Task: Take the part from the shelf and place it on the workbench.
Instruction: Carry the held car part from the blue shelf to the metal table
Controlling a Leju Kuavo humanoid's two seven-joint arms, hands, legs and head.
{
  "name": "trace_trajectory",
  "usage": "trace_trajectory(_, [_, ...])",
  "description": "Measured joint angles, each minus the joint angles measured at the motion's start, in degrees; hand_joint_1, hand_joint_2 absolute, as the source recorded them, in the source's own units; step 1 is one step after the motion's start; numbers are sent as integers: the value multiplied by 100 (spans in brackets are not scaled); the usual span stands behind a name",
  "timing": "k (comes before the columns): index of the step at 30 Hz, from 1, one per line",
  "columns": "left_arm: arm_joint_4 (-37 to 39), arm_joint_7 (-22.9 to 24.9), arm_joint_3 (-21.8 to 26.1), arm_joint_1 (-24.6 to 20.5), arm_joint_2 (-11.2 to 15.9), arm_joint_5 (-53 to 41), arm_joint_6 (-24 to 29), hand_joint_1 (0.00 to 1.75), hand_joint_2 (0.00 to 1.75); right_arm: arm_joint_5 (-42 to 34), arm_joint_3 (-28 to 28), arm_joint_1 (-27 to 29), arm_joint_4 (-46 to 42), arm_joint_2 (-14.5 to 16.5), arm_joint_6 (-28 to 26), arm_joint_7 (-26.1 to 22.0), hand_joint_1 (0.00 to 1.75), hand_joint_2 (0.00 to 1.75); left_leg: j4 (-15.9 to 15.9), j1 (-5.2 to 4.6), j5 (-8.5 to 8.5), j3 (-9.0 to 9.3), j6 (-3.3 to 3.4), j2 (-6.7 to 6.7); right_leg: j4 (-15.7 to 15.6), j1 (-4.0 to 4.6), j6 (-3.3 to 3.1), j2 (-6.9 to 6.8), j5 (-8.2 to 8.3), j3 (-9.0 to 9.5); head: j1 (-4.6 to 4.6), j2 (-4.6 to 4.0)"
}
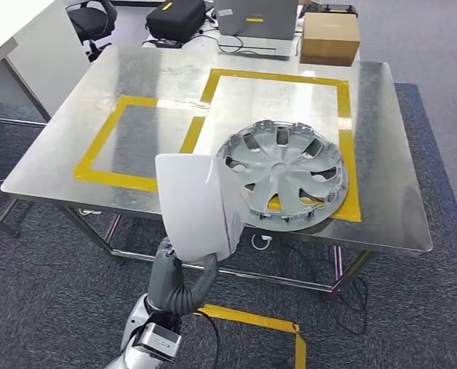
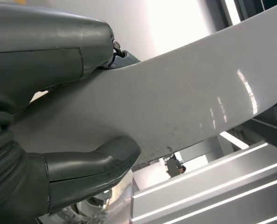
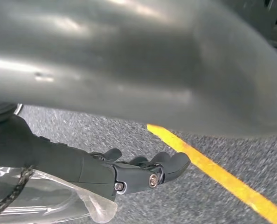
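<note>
Before workbench (image 1: 87,115), part (image 1: 194,204) in left hand (image 2: 59,107)

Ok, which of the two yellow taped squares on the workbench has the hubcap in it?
The larger taped square, on the right; the hubcap lies on its near right corner. The smaller left square holds nothing.

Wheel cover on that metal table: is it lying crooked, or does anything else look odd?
The wheel cover looks intact and lies flat, but it overlaps the yellow tape border of its square rather than sitting inside. The white part is in the left hand, not yet on the workbench.
</note>
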Motion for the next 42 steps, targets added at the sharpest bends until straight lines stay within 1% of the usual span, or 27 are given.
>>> trace_trajectory(1, [1,0,1,2,1,1,2,175,175,1,-1,4,0,-1,0,0,0,0,182,0,-14,-87,10,-15,0,6,-4,75,3,0,-1,0])
trace_trajectory(2, [1,0,1,3,1,1,3,175,175,1,-3,7,0,-1,-1,1,0,0,133,-1,92,-71,34,-27,0,14,-5,153,6,3,0,0])
trace_trajectory(3, [1,0,1,4,1,0,4,175,175,1,-4,8,0,-1,-1,1,0,0,-132,-5,288,45,70,-63,0,21,-3,232,11,7,0,0])
trace_trajectory(5, [-1,0,2,5,1,-1,5,175,175,5,-7,5,0,3,-8,0,0,0,-915,-22,682,388,186,-217,5,31,9,352,22,5,3,0])
trace_trajectory(7, [-1,0,3,5,0,-2,7,175,175,22,-8,8,0,8,-39,-2,0,0,-1376,-48,801,576,258,-329,8,20,53,423,40,-29,-7,0])
trace_trajectory(9, [-1,0,3,3,-4,-2,9,175,175,45,-9,21,0,9,-71,1,0,0,-1463,-57,795,595,260,-326,-13,5,129,463,64,-56,-18,0])
trace_trajectory(11, [-1,-2,2,4,-13,-3,9,175,175,71,-10,24,0,8,-86,10,0,0,-1541,-25,847,619,262,-282,63,13,185,365,-12,-115,-3,0])
trace_trajectory(12, [-1,-3,2,5,-18,-3,9,175,175,81,-10,17,0,8,-92,14,0,0,-1580,-6,872,629,268,-251,244,21,208,265,-137,-207,18,0])
trace_trajectory(14, [-1,-4,5,10,-18,-4,9,175,175,95,-10,1,0,3,-96,18,0,0,-1600,1,890,623,284,-184,905,17,250,49,-503,-522,48,0])
trace_trajectory(15, [-1,-3,7,11,-17,-3,9,175,175,98,-10,-2,0,1,-96,18,0,0,-1598,-1,891,614,287,-150,1250,11,272,-2,-646,-679,52,0])
trace_trajectory(16, [-1,-2,8,12,-16,-3,9,175,175,100,-10,2,0,-1,-95,18,0,0,-1597,-2,890,608,286,-121,1454,5,292,-28,-695,-764,51,0])
trace_trajectory(17, [-1,-2,8,12,-15,-3,9,175,175,102,-10,8,0,-2,-95,18,0,0,-1595,0,888,606,283,-98,1456,-1,308,-42,-640,-747,53,0])
trace_trajectory(18, [-1,-2,8,11,-15,-3,9,175,175,105,-10,12,0,-3,-95,18,0,0,-1590,2,884,606,276,-84,1212,-9,319,-54,-483,-602,53,0])
trace_trajectory(20, [-1,-2,8,10,-16,-3,9,175,175,111,-10,8,0,-3,-93,18,0,0,-1558,-8,862,603,236,-71,418,-23,323,-90,-175,-156,55,0])
trace_trajectory(21, [-1,-2,8,10,-16,-3,8,175,175,115,-10,2,0,-3,-92,18,0,0,-1534,-21,849,596,208,-69,117,-25,298,-99,-98,20,52,0])
trace_trajectory(22, [-1,-2,9,10,-16,-3,7,175,175,117,-10,-2,0,-3,-90,18,0,0,-1517,-35,843,590,178,-67,-32,-22,265,-103,-86,111,49,0])
trace_trajectory(25, [-2,-2,10,10,-15,-2,4,175,175,119,-10,1,0,-3,-76,18,0,0,-1501,-34,839,589,101,-67,-65,-13,153,-86,-79,147,46,0])
trace_trajectory(27, [-7,-2,15,10,-14,-2,4,175,175,122,-10,4,0,-2,-69,16,0,0,-1283,-17,681,505,44,-68,-81,-28,89,-84,-68,165,28,0])
trace_trajectory(30, [-9,-2,37,19,-11,-2,4,175,175,126,-10,7,0,-3,-68,14,0,0,-221,0,176,12,-20,-69,-84,-32,30,-85,-80,176,7,0])
trace_trajectory(31, [-9,-2,43,22,-10,-2,3,175,175,127,-10,9,0,-3,-68,14,0,0,65,3,101,-133,-24,-69,-83,-30,24,-83,-86,180,8,0])
trace_trajectory(32, [-9,-2,45,23,-10,-2,3,175,175,127,-10,10,0,-4,-68,14,0,0,154,3,141,-190,-18,-69,-83,-28,21,-77,-93,188,9,0])
trace_trajectory(33, [-9,-2,46,23,-11,-2,2,175,175,127,-10,11,0,-3,-67,14,0,0,16,3,288,-141,-2,-69,-82,-28,23,-66,-101,201,9,0])
trace_trajectory(35, [-10,-2,46,22,-11,-2,2,175,175,128,-10,9,0,-2,-66,14,0,0,-731,-4,723,184,59,-78,-85,-27,41,-40,-123,240,9,0])
trace_trajectory(36, [-11,-2,47,23,-11,-2,2,175,175,129,-10,7,1,-2,-66,13,0,0,-1095,-13,858,349,92,-84,-80,-18,62,-27,-138,249,9,0])
trace_trajectory(38, [-11,-2,48,23,-11,-1,-2,175,175,131,-10,3,1,-2,-66,10,0,0,-1440,-33,909,494,134,-93,-82,-7,114,-22,-153,237,12,0])
trace_trajectory(40, [-12,-1,48,23,-16,-1,-5,175,175,133,-10,0,0,-2,-66,8,0,0,-1497,-28,893,505,162,-93,-104,-6,181,-29,-162,235,16,0])
trace_trajectory(42, [-13,-1,47,23,-24,-1,-7,175,175,134,-10,0,0,-2,-67,7,0,0,-1568,0,909,553,214,-86,24,-7,238,-41,-271,174,29,0])
